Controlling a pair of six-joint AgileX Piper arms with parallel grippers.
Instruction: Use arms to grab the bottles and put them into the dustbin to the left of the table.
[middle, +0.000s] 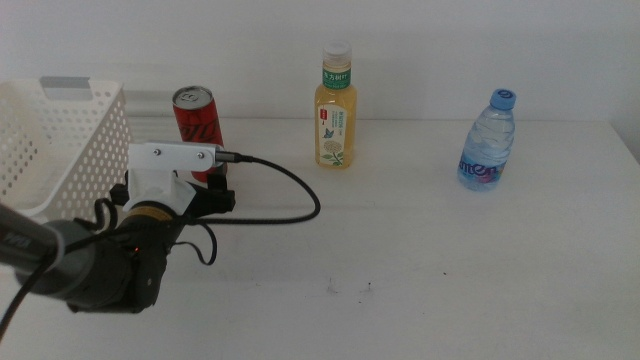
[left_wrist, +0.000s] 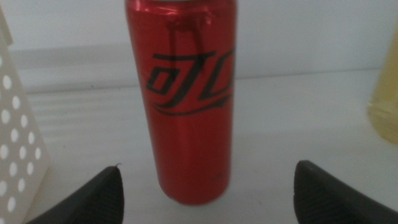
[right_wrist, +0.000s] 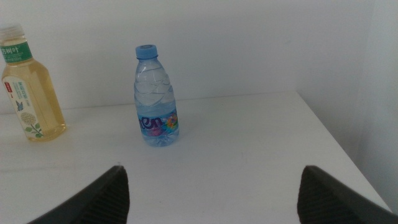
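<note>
While the left arm (middle: 90, 262) reached in low from the table's near left side, its wrist pointed away toward the can (middle: 197, 128), and a white camera mount with a black cable (middle: 290, 185) sat on top of it. Beside it on the left stood the bin (middle: 60, 145), a white perforated basket with a grey strip on its rim, at the table's (middle: 430, 260) left edge. The left gripper (left_wrist: 208, 193) had its fingers (left_wrist: 93, 199) spread wide apart, with the can standing upright between and just beyond their tips, not touched by either one. The can was slim and glossy red with black lettering; it stood close to the bin's wall.

Further right, the tea bottle (middle: 336, 108) stood upright near the back of the table: yellow liquid, white cap, green-and-white label. Well apart from it to the right stood the water bottle (middle: 486, 140), small and clear with a blue cap and a coloured label.

The right gripper (right_wrist: 211, 193) was out of the middle view; its own camera showed its fingers (right_wrist: 339, 199) wide apart, holding nothing, facing the water bottle from some way off.
</note>
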